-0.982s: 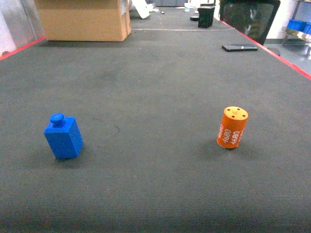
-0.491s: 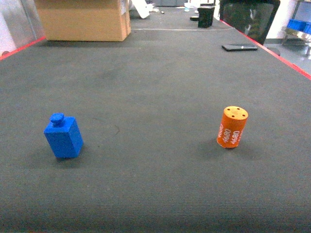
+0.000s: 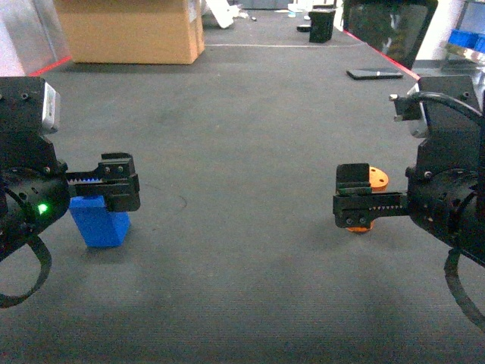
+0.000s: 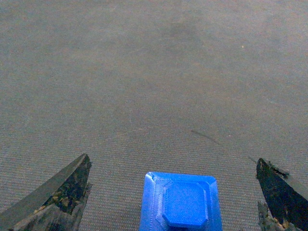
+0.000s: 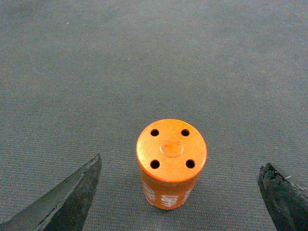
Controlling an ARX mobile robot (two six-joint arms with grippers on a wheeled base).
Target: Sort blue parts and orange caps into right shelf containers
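A blue part (image 3: 98,221), a block with a knob on top, stands on the dark mat at the left. My left gripper (image 3: 117,182) hangs just over it. In the left wrist view the blue part (image 4: 180,204) sits between the wide-apart fingers of the left gripper (image 4: 172,159), touching neither. An orange cap (image 3: 377,180), a cylinder with white print, stands upright at the right, partly hidden behind my right gripper (image 3: 354,199). From the right wrist, the orange cap (image 5: 171,154) is centred in the right gripper (image 5: 180,161), open and clear of it. Blue right shelf containers (image 3: 464,36) show at the far right.
A cardboard box (image 3: 129,30) stands at the back left. A dark screen (image 3: 390,26) and a flat black device (image 3: 373,73) lie at the back right. A red strip (image 3: 447,95) marks the mat's right edge.
Both arms have come into the head view and now hang over the blue part and the orange cap. Neither object has moved.
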